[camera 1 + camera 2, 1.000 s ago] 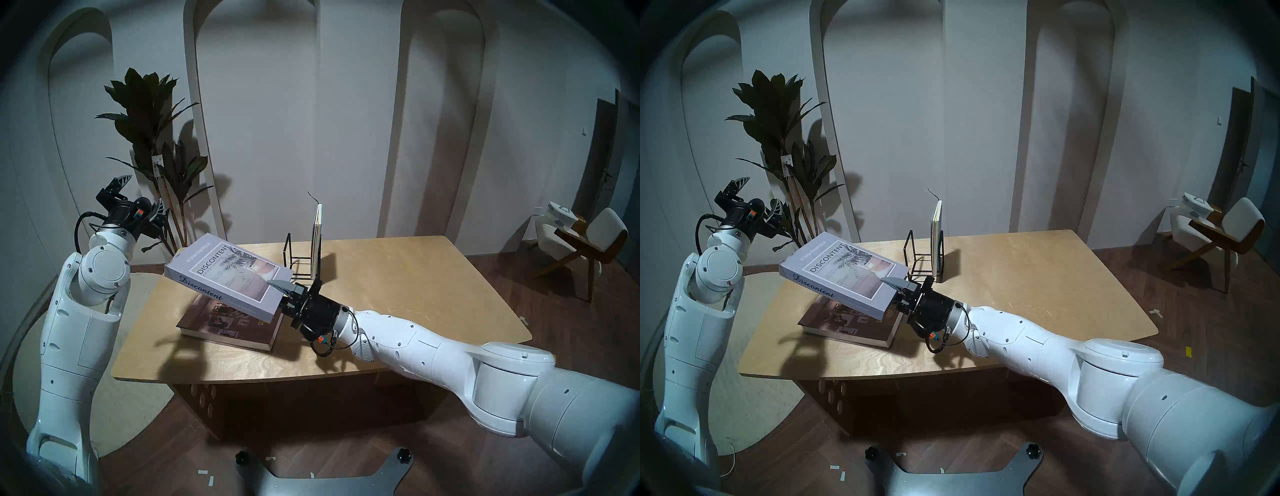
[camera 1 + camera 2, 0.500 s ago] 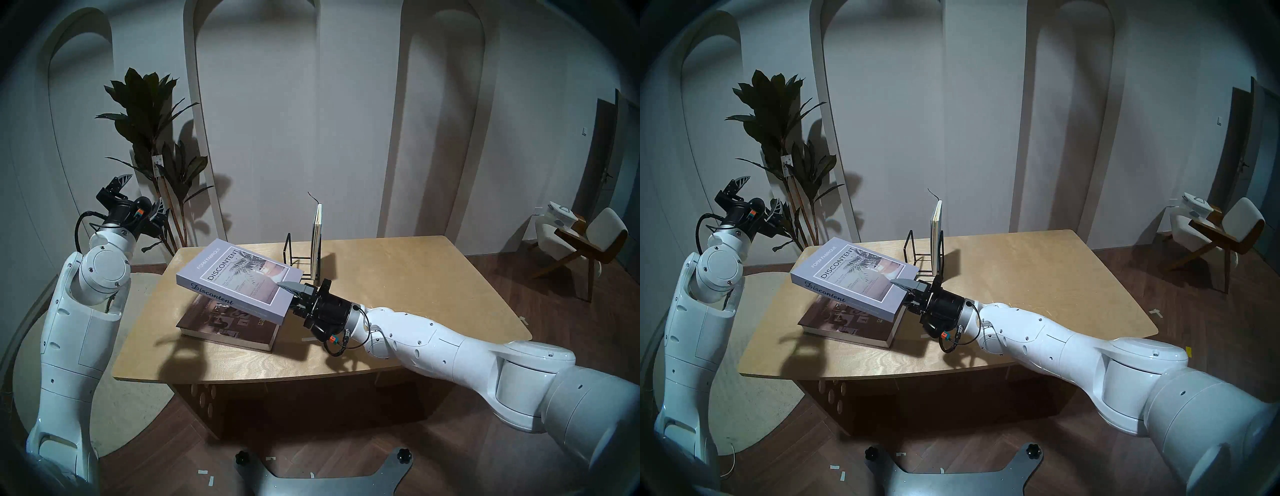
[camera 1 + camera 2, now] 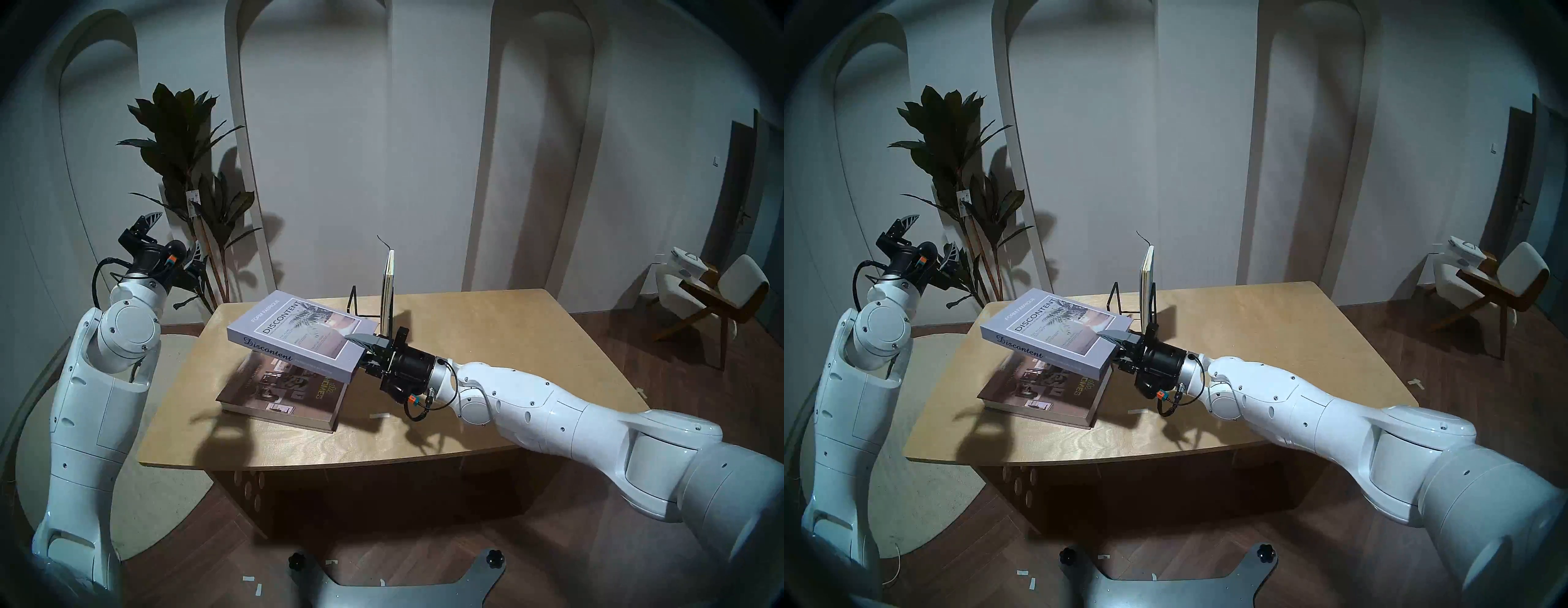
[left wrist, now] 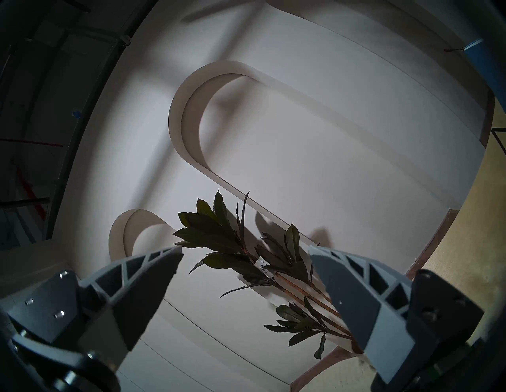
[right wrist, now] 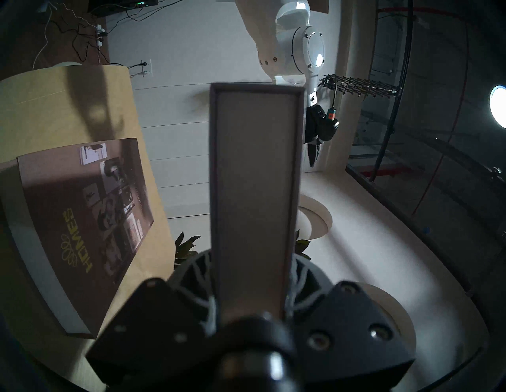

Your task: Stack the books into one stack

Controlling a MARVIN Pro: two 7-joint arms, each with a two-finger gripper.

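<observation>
The lavender-grey "DISCONTENT" book hangs tilted in the air above the brown book, not touching it. My right gripper is shut on its right edge, one finger on the cover and one beneath. In the right wrist view the held book's page edge runs straight up between the fingers, and the brown book lies flat at left. A thin book with a dark ribbon stands upright in the rack. My left gripper is open and empty, raised off the table's left side.
The black wire rack stands at the back of the wooden table, just behind my right wrist. A small tape strip lies on the table. A potted plant stands behind my left arm; a chair is far right.
My right gripper has carried the lavender-grey book to the right and toward the rack, uncovering more of the brown book's cover. The left arm has not moved.
</observation>
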